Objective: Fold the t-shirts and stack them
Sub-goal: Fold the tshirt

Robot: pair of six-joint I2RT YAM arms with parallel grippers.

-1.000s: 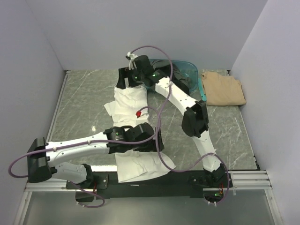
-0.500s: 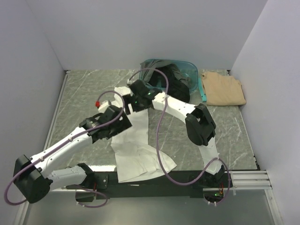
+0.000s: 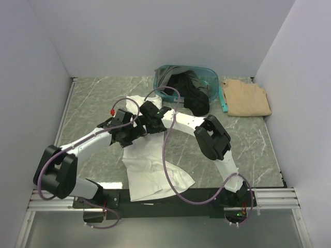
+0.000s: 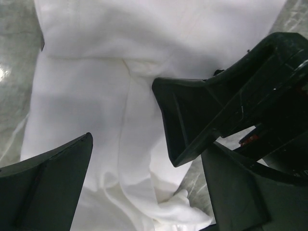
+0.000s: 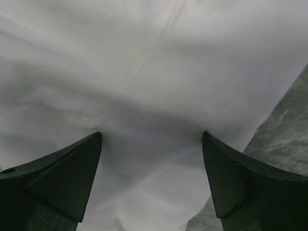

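A large white t-shirt [image 3: 155,170] lies spread lengthwise on the grey marbled tabletop [image 3: 93,103]. Its near end hangs over the near edge between the two arm bases, and its far end reaches well into the far part of the surface. Both arms lean in over the far half of this shirt and meet there. The left claw [image 3: 129,137] comes from the near left and the right claw [image 3: 140,125] from the right, just beside each other. In the left wrist view the left claw [image 4: 147,159] stands wide apart with nothing between its fingers [image 4: 43,192]. Only wrinkled white cloth with a seam line lies under it, and the black body of the right claw [image 4: 226,106] sits close on its right. In the right wrist view the right claw [image 5: 151,139] is likewise spread wide and holds nothing. Its fingers [image 5: 57,178] are low over smooth white cloth, and whether the tips touch it cannot be told. A strip of tabletop shows at the right edge of that view. At the far side stands a teal basket [image 3: 211,74] with dark t-shirts [image 3: 190,93] heaped in it, one draping over its near rim. A tan t-shirt [image 3: 247,98] lies folded on the tabletop just to the right of the basket, well apart from both claws.
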